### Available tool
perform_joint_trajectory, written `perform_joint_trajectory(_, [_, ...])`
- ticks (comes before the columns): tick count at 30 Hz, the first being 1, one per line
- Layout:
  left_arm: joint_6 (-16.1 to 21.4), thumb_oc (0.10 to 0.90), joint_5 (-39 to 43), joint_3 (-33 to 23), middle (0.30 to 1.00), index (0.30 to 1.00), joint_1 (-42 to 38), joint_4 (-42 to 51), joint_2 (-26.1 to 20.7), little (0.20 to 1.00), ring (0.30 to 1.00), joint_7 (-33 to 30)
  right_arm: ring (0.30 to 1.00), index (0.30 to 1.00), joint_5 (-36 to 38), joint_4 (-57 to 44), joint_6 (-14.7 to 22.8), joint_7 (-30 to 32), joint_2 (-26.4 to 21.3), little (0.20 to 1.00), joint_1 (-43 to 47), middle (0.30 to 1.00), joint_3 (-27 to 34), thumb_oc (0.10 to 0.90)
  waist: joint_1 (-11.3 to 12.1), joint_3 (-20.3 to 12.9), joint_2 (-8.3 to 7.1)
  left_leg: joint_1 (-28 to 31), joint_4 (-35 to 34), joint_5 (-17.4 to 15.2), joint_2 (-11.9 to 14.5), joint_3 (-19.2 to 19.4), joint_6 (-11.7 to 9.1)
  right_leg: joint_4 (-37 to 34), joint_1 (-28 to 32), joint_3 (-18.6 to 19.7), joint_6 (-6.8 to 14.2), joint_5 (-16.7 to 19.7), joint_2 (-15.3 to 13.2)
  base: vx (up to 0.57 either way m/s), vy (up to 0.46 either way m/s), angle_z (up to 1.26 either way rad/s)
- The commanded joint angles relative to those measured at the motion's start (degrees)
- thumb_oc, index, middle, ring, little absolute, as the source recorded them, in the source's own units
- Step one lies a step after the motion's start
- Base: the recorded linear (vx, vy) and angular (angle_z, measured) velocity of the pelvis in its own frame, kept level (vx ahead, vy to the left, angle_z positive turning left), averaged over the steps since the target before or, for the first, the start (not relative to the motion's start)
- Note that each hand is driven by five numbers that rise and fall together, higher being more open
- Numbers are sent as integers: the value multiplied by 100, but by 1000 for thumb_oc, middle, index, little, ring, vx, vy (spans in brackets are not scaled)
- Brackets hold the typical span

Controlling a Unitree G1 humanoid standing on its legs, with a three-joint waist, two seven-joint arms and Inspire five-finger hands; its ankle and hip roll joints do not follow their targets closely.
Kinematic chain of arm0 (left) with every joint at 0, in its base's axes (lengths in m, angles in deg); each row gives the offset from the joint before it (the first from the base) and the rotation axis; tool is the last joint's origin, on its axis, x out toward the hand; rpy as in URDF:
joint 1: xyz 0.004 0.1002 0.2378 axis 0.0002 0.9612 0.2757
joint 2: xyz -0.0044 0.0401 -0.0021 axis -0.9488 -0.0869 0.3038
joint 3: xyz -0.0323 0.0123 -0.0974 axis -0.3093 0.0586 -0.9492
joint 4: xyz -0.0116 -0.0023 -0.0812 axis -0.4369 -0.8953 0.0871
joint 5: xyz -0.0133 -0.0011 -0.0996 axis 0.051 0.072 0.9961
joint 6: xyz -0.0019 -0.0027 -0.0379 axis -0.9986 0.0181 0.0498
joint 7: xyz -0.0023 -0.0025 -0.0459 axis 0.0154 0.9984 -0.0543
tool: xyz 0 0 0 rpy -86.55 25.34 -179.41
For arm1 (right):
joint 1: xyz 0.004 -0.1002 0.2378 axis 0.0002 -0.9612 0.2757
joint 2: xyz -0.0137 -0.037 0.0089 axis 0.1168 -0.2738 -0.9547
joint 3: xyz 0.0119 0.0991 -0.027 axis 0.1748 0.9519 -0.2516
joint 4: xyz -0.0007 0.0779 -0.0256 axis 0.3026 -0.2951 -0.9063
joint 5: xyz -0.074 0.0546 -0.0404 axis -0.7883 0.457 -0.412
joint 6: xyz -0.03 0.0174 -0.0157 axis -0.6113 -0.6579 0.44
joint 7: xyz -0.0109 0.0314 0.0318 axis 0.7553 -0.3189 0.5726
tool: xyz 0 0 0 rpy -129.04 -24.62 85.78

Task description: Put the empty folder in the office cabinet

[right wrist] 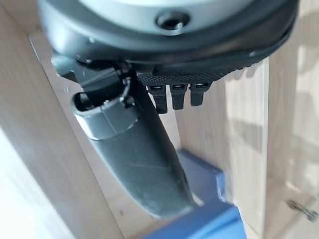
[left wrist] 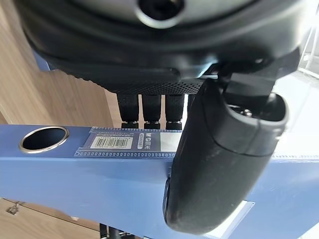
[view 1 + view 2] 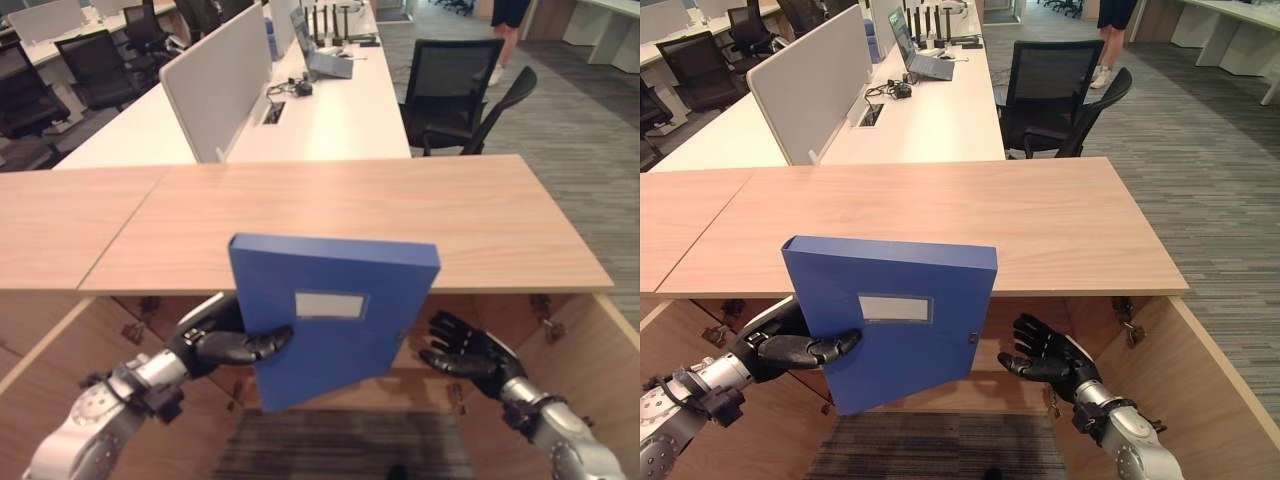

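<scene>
The left hand (image 3: 215, 345) sits nearest the head camera, its thumb laid across the front face of the blue folder (image 3: 335, 320) and its fingers (image 2: 144, 107) reaching over the spine behind, so the folder is pinched at its left edge. In the left wrist view the thumb presses the broad blue face while the fingers lie on the spine close to a barcode sticker (image 2: 113, 143) and a metal-rimmed finger hole (image 2: 44, 139). The folder hangs upright but tilted, its lower corner swung towards the robot, a pale blank label (image 3: 331, 305) on the front face. It is held in the air in front of the cabinet's open mouth, its top edge overlapping the front lip of the wooden top surface (image 3: 400, 215). The right hand (image 3: 468, 352) hovers just beside the folder's right edge, fingers spread and loosely bent, holding nothing; whether a fingertip touches the folder cannot be told. In the right wrist view its thumb points down towards a blue corner of the folder (image 1: 204, 184). Wooden cabinet walls (image 3: 1220, 370) stand on both sides of the hands. Beyond the top surface lies a white desk (image 3: 330, 115) with a grey divider panel (image 3: 215, 85) and a laptop (image 3: 915, 55), black office chairs (image 3: 455, 90) beside it, and a person's legs (image 3: 505, 35) far back on the grey carpet (image 3: 585, 130).
</scene>
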Motion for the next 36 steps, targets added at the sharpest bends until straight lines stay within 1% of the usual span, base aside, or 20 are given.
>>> perform_joint_trajectory(1, [793,400,253,-541,300,300,-807,45,-463,300,300,405,900,900,786,-602,165,-677,-430,900,692,900,17,800,-115,-29,-137,-129,-36,-115,304,-273,-576,93,843,33,527,-861,-253,0,0,0])
perform_joint_trajectory(7, [812,400,257,-502,300,300,-857,112,-489,300,300,532,900,900,1152,-807,74,-924,-476,900,843,900,-144,800,-95,-38,-149,-135,-36,-101,312,-268,-582,97,844,10,538,-865,-247,0,0,0])
perform_joint_trajectory(8, [812,400,257,-505,300,300,-855,113,-489,300,300,533,900,900,1152,-808,74,-924,-476,900,844,900,-146,800,-97,-39,-149,-135,-36,-101,312,-268,-582,97,843,10,538,-865,-247,0,0,0])
perform_joint_trajectory(10, [794,400,217,-510,300,300,-851,171,-462,300,300,666,900,900,1110,-1042,16,-1128,-558,900,899,900,-302,800,-83,-48,-161,-149,-36,-94,322,-248,-583,94,833,0,544,-866,-253,0,0,0])
perform_joint_trajectory(14, [764,400,155,-598,300,300,-780,266,-389,300,300,785,900,900,1059,-1199,-28,-1249,-547,900,826,900,-255,800,-79,-74,-160,-158,-36,-97,322,-247,-578,90,824,-15,547,-876,-246,0,0,0])
perform_joint_trajectory(18, [738,400,116,-654,300,300,-781,353,-204,300,300,763,900,900,1078,-1591,102,-1150,-125,900,931,900,-199,800,-62,-83,-156,-169,-36,-104,321,-248,-559,74,830,1,535,-871,-246,0,0,0])
perform_joint_trajectory(22, [696,400,96,-618,300,300,-769,413,-76,300,300,783,900,900,1042,-1850,145,-1118,57,900,1032,900,-244,800,-49,-96,-155,-179,-36,-109,324,-217,-550,60,820,22,532,-860,-250,0,0,0])
perform_joint_trajectory(24, [663,400,97,-542,300,300,-800,459,28,300,300,776,900,900,1076,-2035,205,-1050,350,900,1190,900,-307,800,-43,-101,-151,-173,-36,-118,329,-193,-539,53,819,39,527,-853,-246,-5,1,-2])
perform_joint_trajectory(25, [621,400,109,-396,300,300,-878,533,118,300,300,773,900,900,1083,-2223,254,-1005,539,900,1335,900,-453,800,-39,-109,-153,-178,-36,-121,323,-184,-532,46,815,54,514,-853,-237,-7,2,-6])
perform_joint_trajectory(29, [590,400,113,-198,300,300,-1054,585,220,300,300,765,900,900,1048,-2321,259,-986,672,900,1484,900,-599,800,-35,-108,-157,-182,-36,-116,323,-183,-528,46,821,71,505,-853,-236,-2,1,-1])
perform_joint_trajectory(30, [575,400,123,-50,300,300,-1147,621,277,300,300,756,900,900,1002,-2352,301,-948,753,900,1601,900,-696,800,-38,-106,-158,-180,-36,-118,323,-190,-523,46,823,78,501,-853,-236,0,0,0])
perform_joint_trajectory(36, [564,400,109,283,300,300,-1360,659,396,300,300,729,900,900,938,-2286,390,-836,978,900,1846,900,-868,800,-41,-115,-164,-179,-36,-117,322,-194,-514,50,823,86,484,-854,-234,0,0,0])
